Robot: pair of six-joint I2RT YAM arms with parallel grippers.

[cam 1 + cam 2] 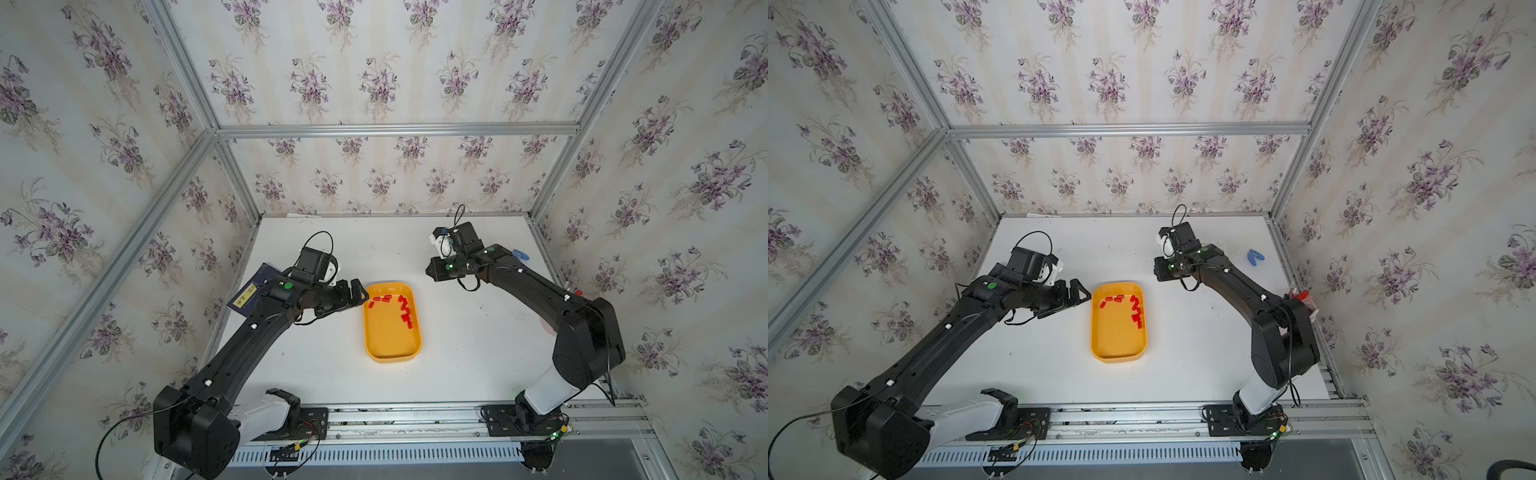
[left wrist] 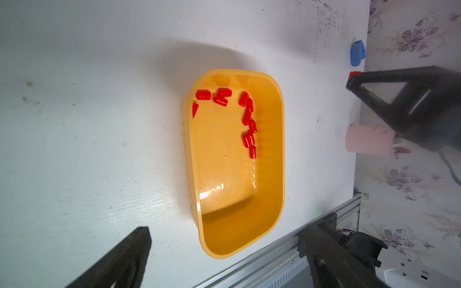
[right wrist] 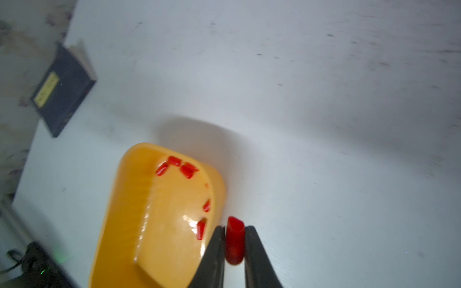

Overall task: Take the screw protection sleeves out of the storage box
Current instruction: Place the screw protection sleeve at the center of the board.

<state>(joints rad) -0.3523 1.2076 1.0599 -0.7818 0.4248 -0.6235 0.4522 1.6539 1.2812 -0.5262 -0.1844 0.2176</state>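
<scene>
The yellow-orange storage box [image 1: 390, 338] sat near the middle of the white table [image 1: 478, 353], its long side running from near edge to far edge; about 11 red screw protection sleeves [image 2: 249, 124] lay loose on its smooth floor, all in the far half, some strung along the right wall and a few by the far wall, while the near half was bare. The left gripper [image 1: 360, 296] hung just beside the box's far left corner with its jaws spread wide and nothing between them. The right gripper [image 3: 235, 227] was pinched onto 1 red sleeve [image 3: 234, 241], a finger on either side of it, the sleeve's open end poking out past the tips; in both top views that gripper [image 1: 1158, 272] sat off the box, near its far right corner, over the table. A dark navy booklet [image 3: 62, 89] with a yellow label lay by the table's left edge; a blue clip [image 1: 1255, 257] and a pink cup [image 2: 369, 141] lay toward the right edge.
</scene>
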